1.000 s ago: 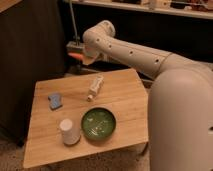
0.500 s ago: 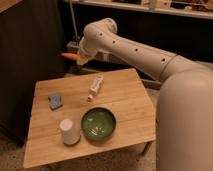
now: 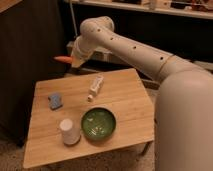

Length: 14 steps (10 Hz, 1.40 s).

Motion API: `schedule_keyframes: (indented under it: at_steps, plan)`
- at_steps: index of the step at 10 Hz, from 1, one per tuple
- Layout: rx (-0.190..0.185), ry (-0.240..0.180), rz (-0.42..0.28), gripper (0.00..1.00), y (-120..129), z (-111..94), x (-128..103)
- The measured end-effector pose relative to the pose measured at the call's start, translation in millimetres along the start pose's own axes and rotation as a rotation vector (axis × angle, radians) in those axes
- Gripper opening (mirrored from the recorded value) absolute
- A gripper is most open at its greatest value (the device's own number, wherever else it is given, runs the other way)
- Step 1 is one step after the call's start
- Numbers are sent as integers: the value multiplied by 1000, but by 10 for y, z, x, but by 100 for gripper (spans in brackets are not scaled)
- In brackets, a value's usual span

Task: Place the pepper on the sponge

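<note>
A small orange pepper [image 3: 62, 59] hangs in the air above the table's far left edge, sticking out to the left of my gripper [image 3: 74, 61], which is shut on it. The blue-grey sponge [image 3: 55, 100] lies on the left part of the wooden table [image 3: 127, 102], well below the pepper and a little nearer the camera. My white arm reaches in from the right and bends down to the gripper.
A white tube-like bottle [image 3: 95, 87] lies near the table's middle back. A green bowl [image 3: 98, 123] and a white cup [image 3: 70, 131] stand at the front, right of the sponge. Dark shelving stands behind the table.
The gripper and the pepper have moved leftward and slightly up, toward the space over the table's left side. Nothing on the table has moved.
</note>
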Motion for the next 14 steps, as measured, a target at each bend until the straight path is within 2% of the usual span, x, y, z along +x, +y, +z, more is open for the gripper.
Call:
schedule_keyframes:
  at_steps: [3,5,8,14]
  plan:
    - [-58,6,-35,0,-5,356,-254]
    - [-86,15,-37,0,-28,614,-375]
    - [-112,12,-26,0,-67,865,-574]
    - [-113,15,-23,0,-67,868,-550]
